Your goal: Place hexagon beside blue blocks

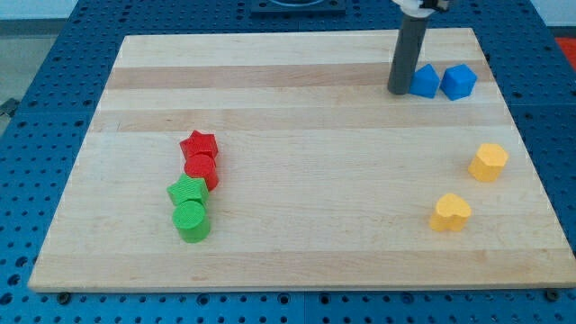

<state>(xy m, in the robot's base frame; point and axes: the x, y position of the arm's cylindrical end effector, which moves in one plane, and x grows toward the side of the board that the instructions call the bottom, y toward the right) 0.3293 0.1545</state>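
While my tip (399, 91) has no pincer and holds nothing, two blue blocks (442, 81) sit just right of it; the yellow hexagon (489, 162) lies well below-right.

The yellow hexagon (488, 162) lies at the view's right, well below two touching blue blocks (443, 82).

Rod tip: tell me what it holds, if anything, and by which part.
Nothing is held. My tip stands on the board just left of the two blue blocks, beside the nearer one.
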